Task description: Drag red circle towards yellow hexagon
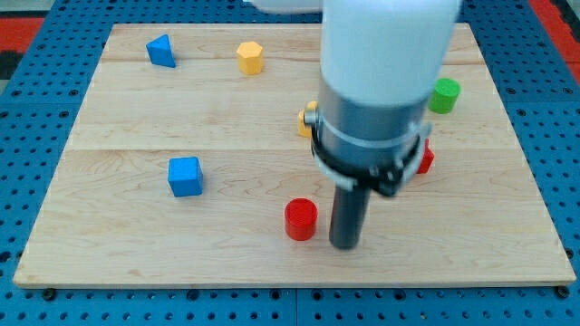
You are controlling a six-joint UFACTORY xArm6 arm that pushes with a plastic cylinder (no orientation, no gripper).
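Observation:
The red circle (301,219) is a short red cylinder standing near the view's bottom centre of the wooden board (136,244). The yellow hexagon (250,57) sits near the view's top, left of centre. My tip (345,244) rests on the board just to the right of the red circle, a small gap apart from it. The rod rises into the wide white and grey arm body, which hides the board's upper middle.
A blue triangular block (161,51) lies at the top left. A blue cube (185,176) lies at the left middle. A green cylinder (444,95) is at the right. A yellow block (306,119) and a red block (424,159) are partly hidden behind the arm.

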